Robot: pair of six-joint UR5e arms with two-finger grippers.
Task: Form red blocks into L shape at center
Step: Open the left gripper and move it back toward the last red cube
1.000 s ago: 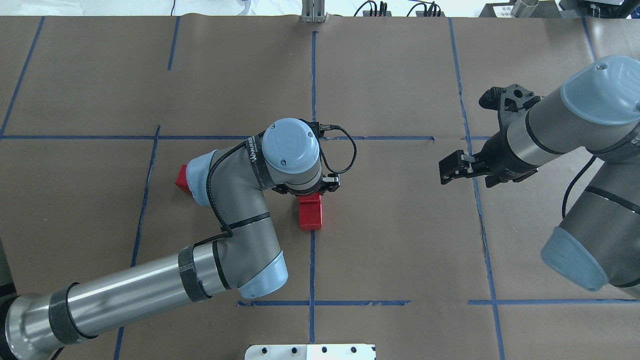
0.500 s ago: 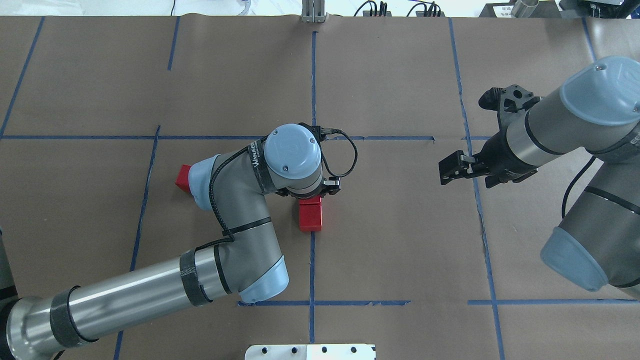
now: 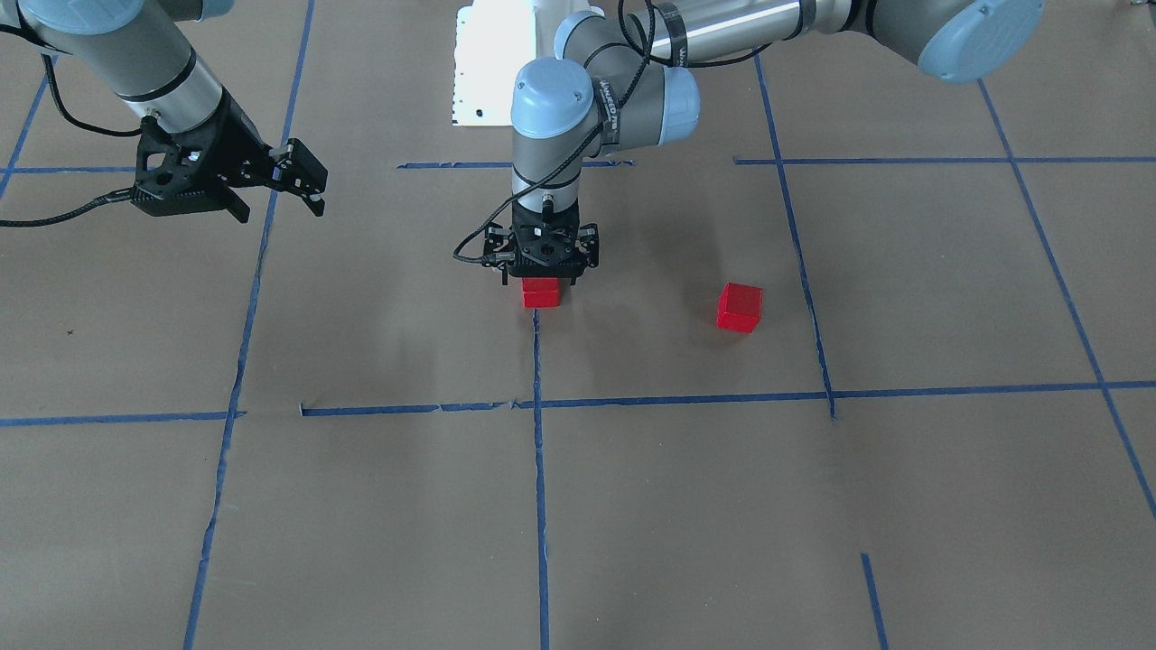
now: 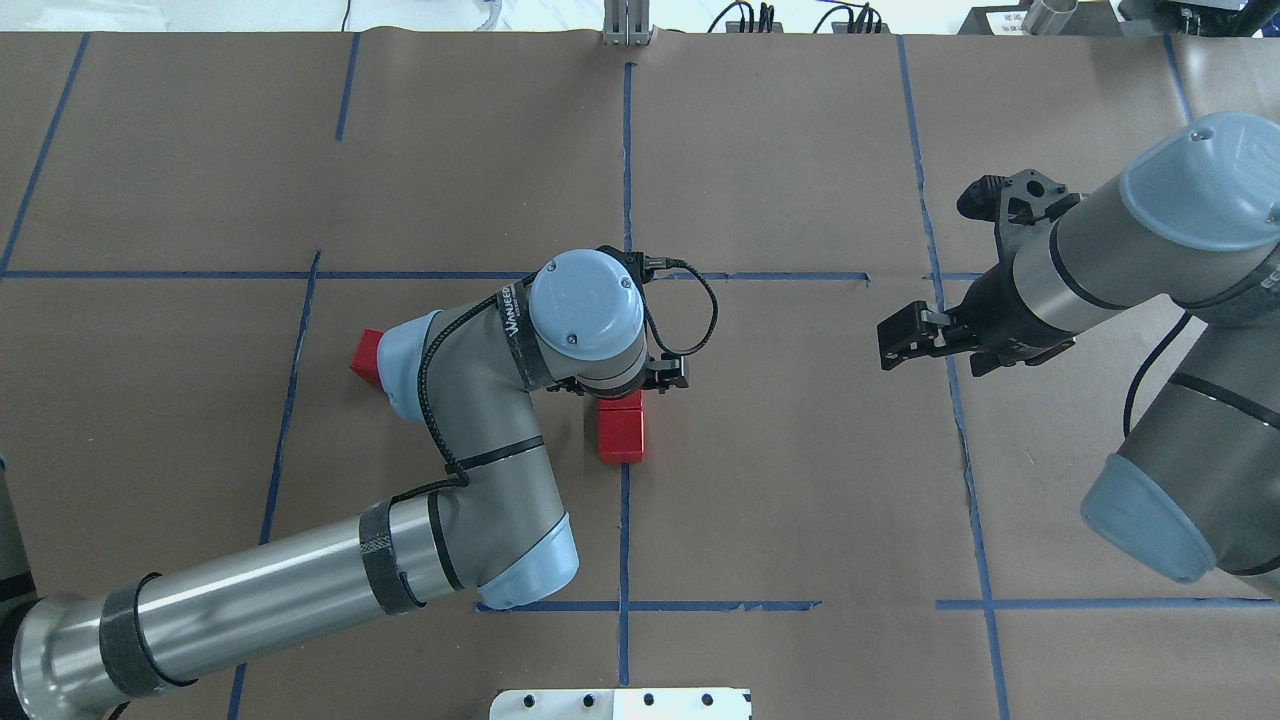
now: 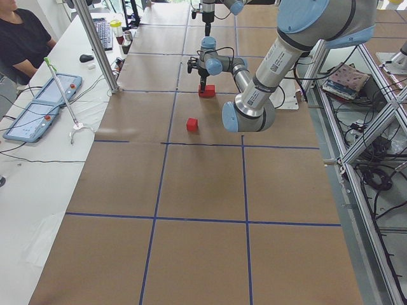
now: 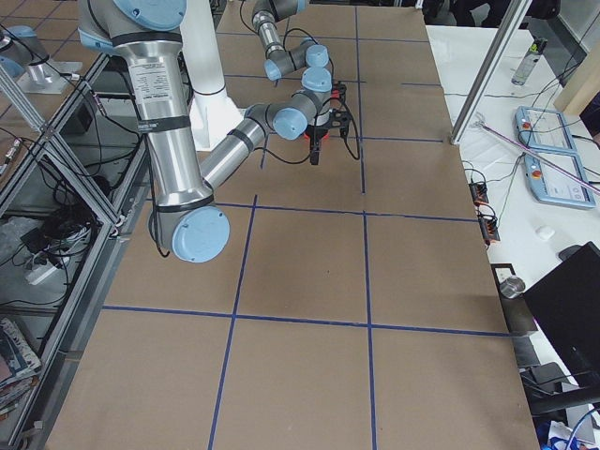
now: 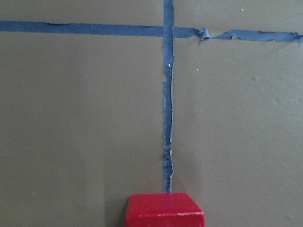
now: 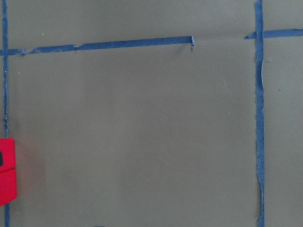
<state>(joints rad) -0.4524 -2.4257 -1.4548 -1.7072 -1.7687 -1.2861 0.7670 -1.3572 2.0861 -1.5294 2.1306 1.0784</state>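
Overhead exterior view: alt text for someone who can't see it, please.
The left gripper hangs over two red blocks on the central tape line; a third red block peeks from behind that arm, and the right gripper hovers apart.

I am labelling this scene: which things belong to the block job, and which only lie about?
Job: two red blocks at the center, third red block apart, left gripper above the pair.
Lying about: white base plate, tablets, keyboard.
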